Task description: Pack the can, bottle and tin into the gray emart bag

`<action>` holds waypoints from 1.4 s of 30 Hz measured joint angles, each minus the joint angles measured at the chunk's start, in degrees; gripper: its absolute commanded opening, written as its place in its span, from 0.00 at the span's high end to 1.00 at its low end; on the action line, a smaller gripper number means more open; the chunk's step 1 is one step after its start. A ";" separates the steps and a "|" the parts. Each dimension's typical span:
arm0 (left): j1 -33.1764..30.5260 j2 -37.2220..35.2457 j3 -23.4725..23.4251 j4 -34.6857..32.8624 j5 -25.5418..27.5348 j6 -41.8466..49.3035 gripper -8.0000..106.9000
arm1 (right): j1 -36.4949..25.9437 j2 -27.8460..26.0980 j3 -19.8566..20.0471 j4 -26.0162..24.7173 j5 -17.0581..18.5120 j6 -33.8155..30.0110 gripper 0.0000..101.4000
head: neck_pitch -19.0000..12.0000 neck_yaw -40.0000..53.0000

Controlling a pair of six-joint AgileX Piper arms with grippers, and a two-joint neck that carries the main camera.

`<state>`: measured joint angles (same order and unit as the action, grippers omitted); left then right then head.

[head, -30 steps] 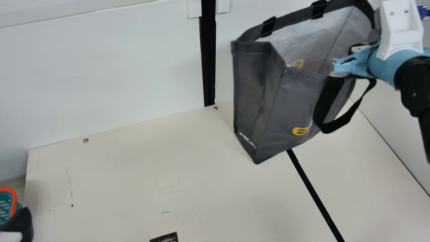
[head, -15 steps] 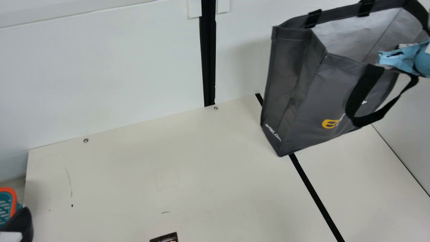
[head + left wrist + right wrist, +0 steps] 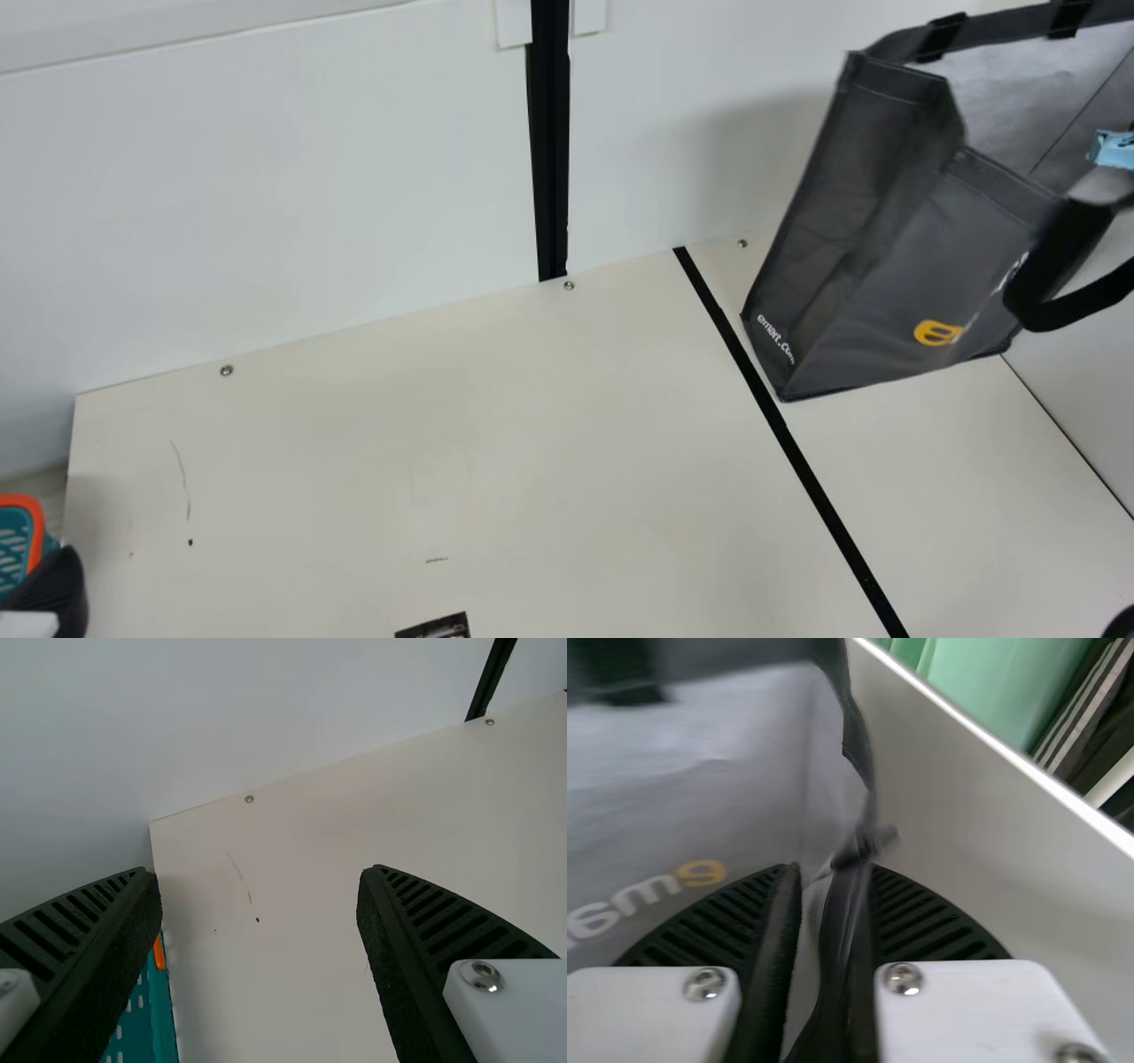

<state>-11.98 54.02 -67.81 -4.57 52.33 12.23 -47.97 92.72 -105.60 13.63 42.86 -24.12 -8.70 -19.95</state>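
The gray emart bag [image 3: 842, 239] is showing smooth, faintly glossy fabric; its lining [image 3: 1019, 97] is showing a silvery sheen. The handle [image 3: 1038, 310] is appearing as matt cloth webbing. The tabletop [image 3: 354, 461] is presenting smooth, matt; the screw [image 3: 569, 285], shiny metal.

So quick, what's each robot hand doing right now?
Left gripper: open, nothing between its fingers.
Right gripper: opening, holding the gray bag by its rim.
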 measured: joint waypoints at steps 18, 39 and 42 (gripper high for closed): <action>0.00 0.00 0.00 0.00 0.00 0.00 0.15 | -0.23 0.46 -8.22 5.45 2.29 -3.32 0.10 | 0.00 0.00; 0.00 0.00 0.00 0.00 0.00 0.00 0.15 | 6.05 -3.01 -11.27 9.40 5.52 -6.00 0.10 | 0.00 0.00; 0.00 0.00 0.00 0.00 0.00 0.00 0.15 | 7.69 -4.01 -10.29 9.71 5.69 -6.39 0.10 | 0.00 0.00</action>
<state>-11.98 54.02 -67.81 -4.57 52.33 12.23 -40.28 88.71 -115.90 23.34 48.55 -30.51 -8.70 -19.95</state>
